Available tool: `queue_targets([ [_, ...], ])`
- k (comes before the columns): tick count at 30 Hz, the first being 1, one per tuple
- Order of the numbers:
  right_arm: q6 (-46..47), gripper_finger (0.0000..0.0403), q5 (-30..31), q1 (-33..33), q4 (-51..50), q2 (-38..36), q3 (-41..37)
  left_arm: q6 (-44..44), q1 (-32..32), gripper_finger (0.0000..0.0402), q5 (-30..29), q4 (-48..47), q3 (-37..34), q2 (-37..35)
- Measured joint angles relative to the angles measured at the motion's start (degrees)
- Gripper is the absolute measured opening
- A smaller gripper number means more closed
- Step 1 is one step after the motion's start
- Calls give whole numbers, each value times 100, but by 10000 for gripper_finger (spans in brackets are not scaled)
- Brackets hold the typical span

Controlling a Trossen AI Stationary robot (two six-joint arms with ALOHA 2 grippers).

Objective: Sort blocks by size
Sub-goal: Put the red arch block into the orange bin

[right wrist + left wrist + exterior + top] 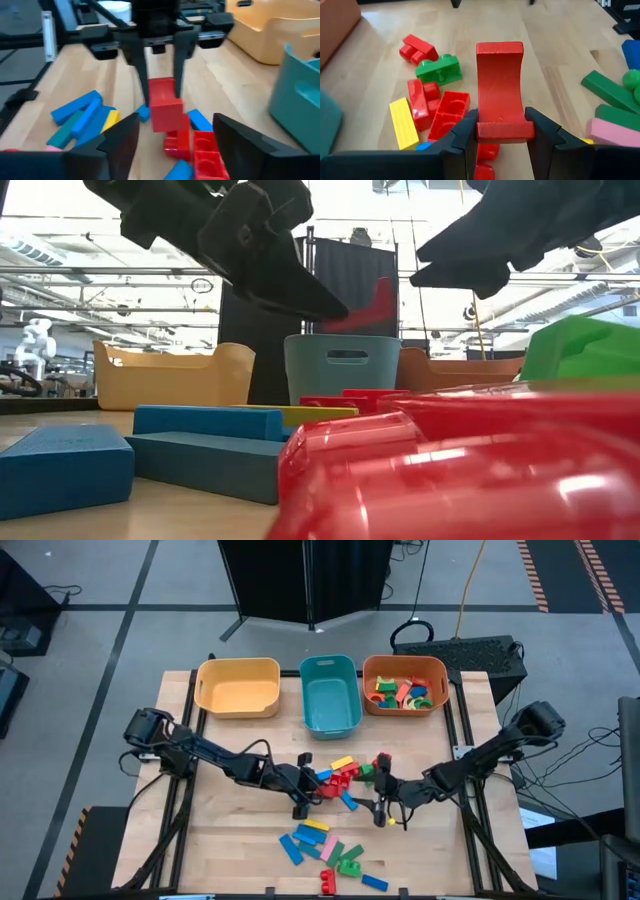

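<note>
From above, three bins stood in a row at the table's far edge: a yellow bin (238,686), a teal bin (330,692) and an orange bin (404,684) already holding several blocks. The left gripper (310,785) and the right gripper (384,802) met over the scattered blocks (330,850) at mid-table.

In the low view, a curved red block (372,308) hung in the air above the table, with two blue blocks (205,442) lying in the foreground.

The left wrist view showed that gripper's fingers (462,135) clamped on the curved red block (500,90), above one yellow bar (403,123), one green brick (440,70) and several red bricks.

In the right wrist view, the right gripper's own fingers (122,137) stood apart, holding nothing, facing the left gripper (160,82) and its red block (165,105).
</note>
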Motion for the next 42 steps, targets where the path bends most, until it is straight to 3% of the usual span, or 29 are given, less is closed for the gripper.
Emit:
queue_targets([
  [7,-716,307,-280,-2,959,485,0,-4,2,111,0,30,135,-11],
  [13,-812,308,-304,-126,1488,788,0,-5,2,111,0,50,211,-11],
  [21,-812,261,-300,-204,1513,792,0,-9,0,112,1,216,212,-11],
  [34,-863,122,-298,-206,1487,792,0,5,-5,112,12,458,212,-11],
  [42,-860,116,-162,-199,1505,782,0,1,-5,112,15,466,212,-11],
])
